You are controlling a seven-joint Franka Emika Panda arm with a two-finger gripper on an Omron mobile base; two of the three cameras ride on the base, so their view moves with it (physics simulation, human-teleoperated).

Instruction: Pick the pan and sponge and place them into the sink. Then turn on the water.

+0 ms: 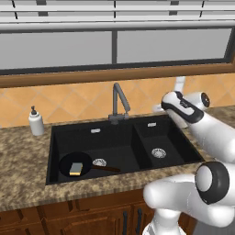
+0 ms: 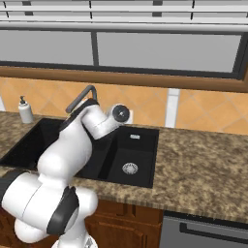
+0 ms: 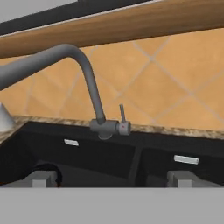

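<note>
So at this point the pan [image 1: 75, 164] was sitting flat on the floor of the bigger, left basin of the black sink [image 1: 56, 133], over toward the front-left corner, with its long brown handle pointing right, running just in front of that basin's round silver drain [image 1: 99, 162]. The sponge [image 1: 75, 168] was lying right inside the pan, yellow with the grey-blue face up. In the hand view a sliver of the pan's rim [image 3: 47, 168] peeked up just behind the left fingertip. The smaller right basin just had its own drain [image 1: 159, 153] in it. The faucet [image 1: 120, 100] stood at the back edge of the sink, about where the divider between the two basins meets the rim, spout angled up and bending over; I couldn't see any blue stream coming out of it in any view. In the hand view the faucet [image 3: 89, 85] was dead ahead, with its little upright lever [image 3: 122, 112] on the right side of the base, a red dot just below it. The gripper [image 3: 112, 178] was wide open and holding nothing, its two fingertips spread far apart at the bottom of that view, pointed at the faucet base but not touching it. From the left base view the arm's wrist [image 1: 182, 106] hung above the right basin's back corner. A white soap dispenser [image 1: 36, 121] stood on the granite counter [image 1: 23, 170] left of the sink, near the tiled backsplash.
</note>
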